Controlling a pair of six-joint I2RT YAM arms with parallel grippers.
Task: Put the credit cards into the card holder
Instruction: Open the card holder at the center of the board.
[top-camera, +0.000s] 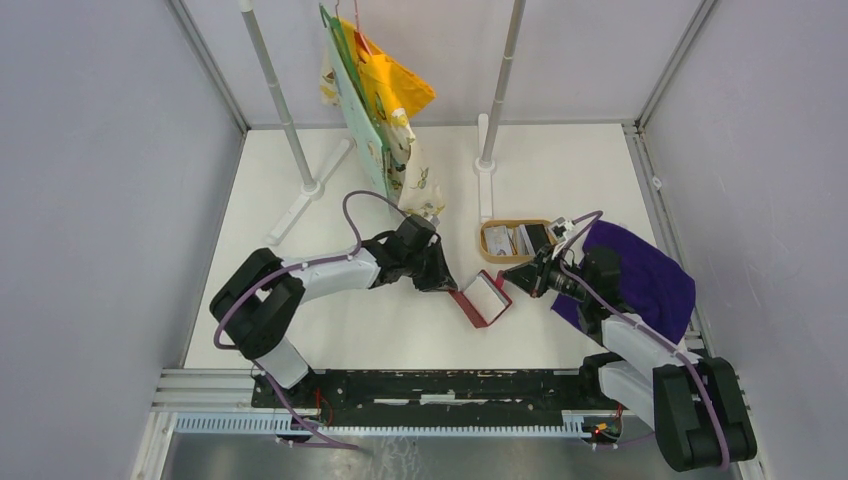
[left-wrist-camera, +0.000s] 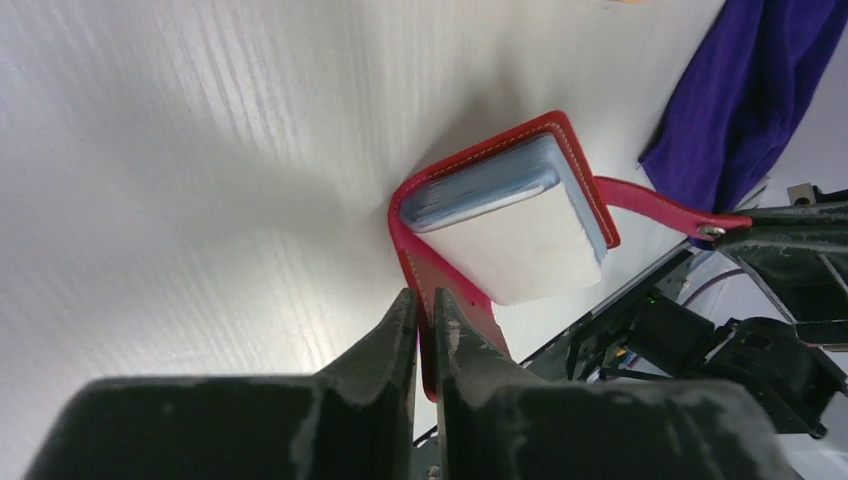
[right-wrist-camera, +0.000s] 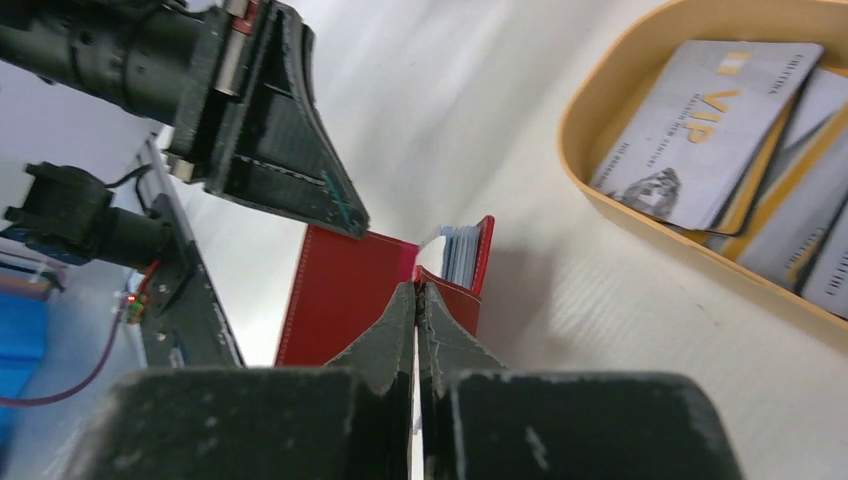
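Observation:
The dark-red card holder (top-camera: 482, 298) is held open above the table between my grippers, with a stack of pale bluish cards (left-wrist-camera: 490, 190) tucked in it. My left gripper (top-camera: 447, 283) is shut on the holder's left flap (left-wrist-camera: 425, 315). My right gripper (top-camera: 512, 280) is shut on the holder's snap tab (left-wrist-camera: 660, 205); in the right wrist view its jaws (right-wrist-camera: 415, 292) are closed at the holder's edge (right-wrist-camera: 350, 290). More credit cards (right-wrist-camera: 700, 130), pale with print, lie in the oval wooden tray (top-camera: 487, 247) just behind the holder.
A purple cloth (top-camera: 640, 275) lies under and right of my right arm. Yellow and patterned bags (top-camera: 385, 100) hang from a rack on two grey poles (top-camera: 280, 100) at the back. White walls close in the sides.

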